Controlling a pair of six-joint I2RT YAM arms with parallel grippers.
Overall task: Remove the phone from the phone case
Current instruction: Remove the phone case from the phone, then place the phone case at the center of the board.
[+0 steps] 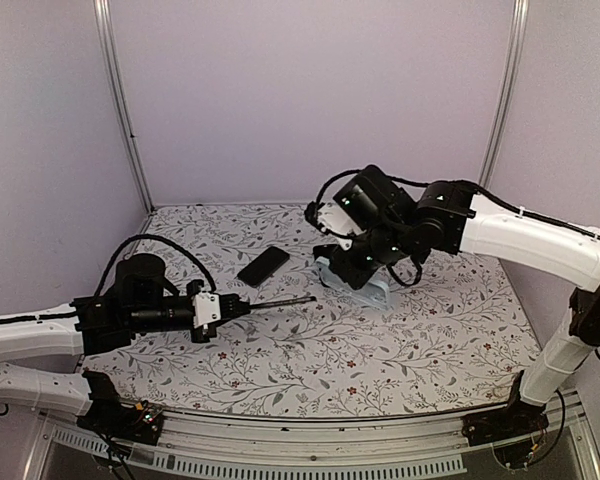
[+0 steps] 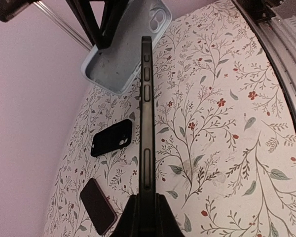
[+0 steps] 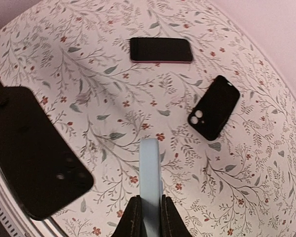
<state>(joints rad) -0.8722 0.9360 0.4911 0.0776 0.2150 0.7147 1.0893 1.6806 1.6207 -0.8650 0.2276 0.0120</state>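
Top external view, from the left: the left end effector is pressed together on one end of the phone. The phone is held edge-on above the bench and is already outside its case. Further right, the empty light-blue phone case is pinched by its rim in the right end effector. The case is held clear of the bench.

The separation is judged done. The step is best finished with both grips kept firm, the two parted, and the phone lowered flat onto a bare patch. That patch should be away from the spare black case and the second phone. From above only one of those spares is made out, and the right fingertips are hidden under the wrist.
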